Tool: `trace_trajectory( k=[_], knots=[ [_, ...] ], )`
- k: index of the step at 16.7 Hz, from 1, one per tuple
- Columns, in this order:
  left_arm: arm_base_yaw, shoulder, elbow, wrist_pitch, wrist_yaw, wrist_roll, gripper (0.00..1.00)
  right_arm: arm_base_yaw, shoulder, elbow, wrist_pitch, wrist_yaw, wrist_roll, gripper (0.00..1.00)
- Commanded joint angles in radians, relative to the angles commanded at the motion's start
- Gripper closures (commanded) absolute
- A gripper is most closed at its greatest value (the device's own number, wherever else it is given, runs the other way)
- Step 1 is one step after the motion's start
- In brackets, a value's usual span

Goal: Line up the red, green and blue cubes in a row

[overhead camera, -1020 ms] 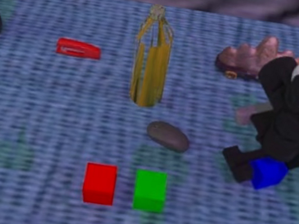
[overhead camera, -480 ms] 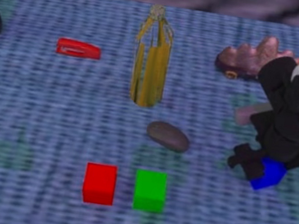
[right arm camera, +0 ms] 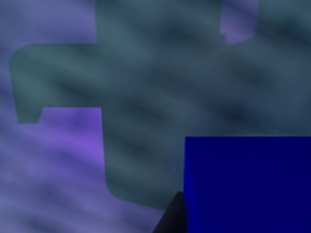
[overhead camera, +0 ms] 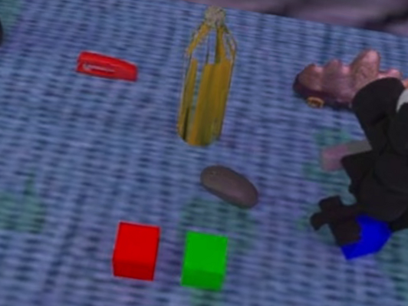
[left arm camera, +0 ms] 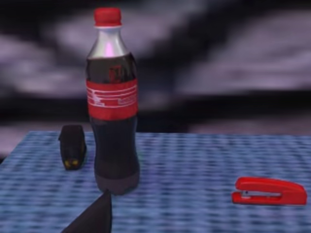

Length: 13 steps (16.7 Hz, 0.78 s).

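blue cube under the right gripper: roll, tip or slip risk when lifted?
The blue cube has flat faces and equal sides, so it probably won't roll or tip. Its matte faces likely grip well. The right gripper sits at one edge, so an off-centre pinch might twist it.

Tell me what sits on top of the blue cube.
The right gripper sits over the small matte blue cube, its black fingers around the cube's upper left. That part of the cube is covered.

The right arm (overhead camera: 392, 163) is bulky matte black with a white upper segment.
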Motion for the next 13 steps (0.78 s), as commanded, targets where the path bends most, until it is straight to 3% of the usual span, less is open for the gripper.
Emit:
trace_trajectory(
  k=[7, 13],
  knots=[
    [0.0, 0.0, 0.0, 0.0, 0.0, 0.0, 0.0, 0.001, -0.01, 0.014, -0.019, 0.0, -0.001, 1.0],
    [0.0, 0.0, 0.0, 0.0, 0.0, 0.0, 0.0, 0.006, -0.104, 0.124, -0.233, 0.0, -0.002, 1.0]
  ],
)
